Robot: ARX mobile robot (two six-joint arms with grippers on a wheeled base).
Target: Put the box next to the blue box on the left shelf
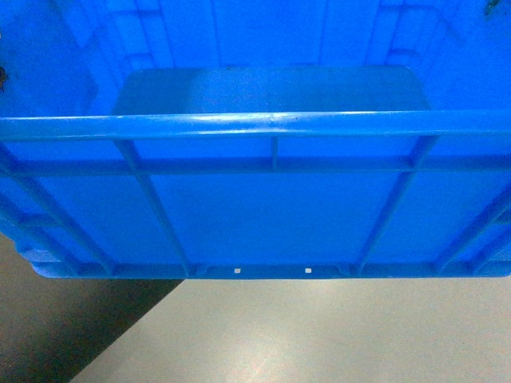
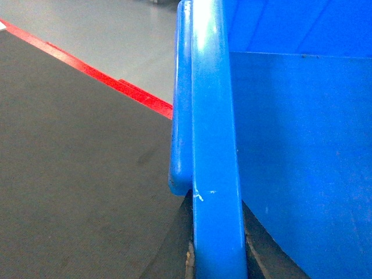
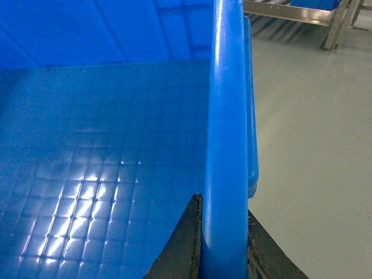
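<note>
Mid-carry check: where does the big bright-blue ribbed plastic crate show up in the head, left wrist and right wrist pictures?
Head: the bright-blue ribbed plastic crate fills the upper frame, near wall facing the camera, floor below.
Left wrist: its side rim runs vertically through centre, the left gripper pinching it at the bottom.
Right wrist: the opposite rim runs vertically, the right gripper clamped on it.
Shared landmark: the crate's thick rolled rim.

The large bright-blue ribbed plastic crate (image 1: 271, 215) fills the head view, cut off at 9, 12 and 3 o'clock, hiding both arms. In each wrist view the crate's rim covers the gap between the dark finger pads (image 2: 187, 244) (image 3: 189, 244), cut at 6 o'clock. A grey metal rack (image 3: 302, 14) at 1 o'clock is cropped.
</note>
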